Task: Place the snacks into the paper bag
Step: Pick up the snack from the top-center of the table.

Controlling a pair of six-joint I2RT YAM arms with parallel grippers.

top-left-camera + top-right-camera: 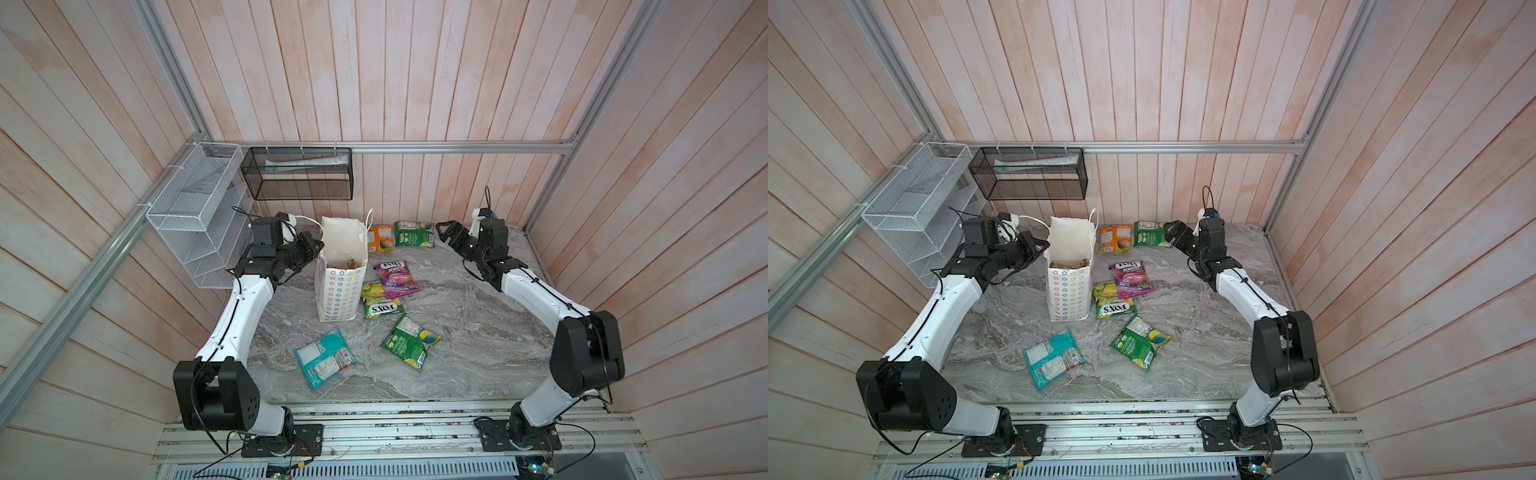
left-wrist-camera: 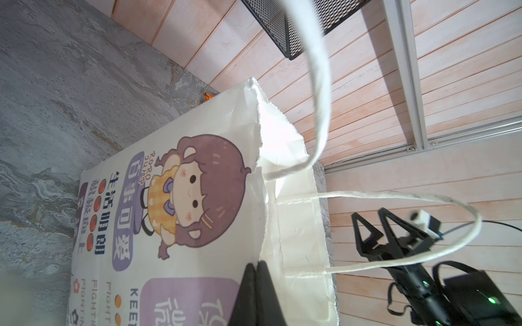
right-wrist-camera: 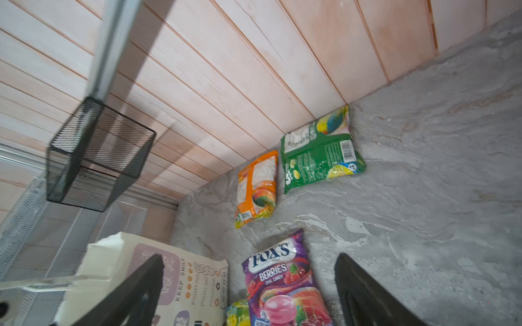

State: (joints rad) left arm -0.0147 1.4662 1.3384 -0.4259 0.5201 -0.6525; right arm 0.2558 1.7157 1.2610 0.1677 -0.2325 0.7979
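Wide apart, the right gripper [image 1: 441,234] hangs just right of the green snack pouch [image 1: 414,234] at upper centre, while the left gripper [image 1: 316,246] is pinched onto the left rim of the paper bag [image 1: 337,296].

top views: overhead, whole table [image 1: 478,332] | left wrist: close beside paper bag [image 2: 175,262] | right wrist: low, shares paper bag

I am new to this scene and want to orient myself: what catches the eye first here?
The tall white paper bag stands upright on the left arm's side, its rim pinched by the left gripper, fingers shut. Bright snacks lie scattered beside it, such as the purple pouch and the teal pouch. The right gripper hangs open near the back.
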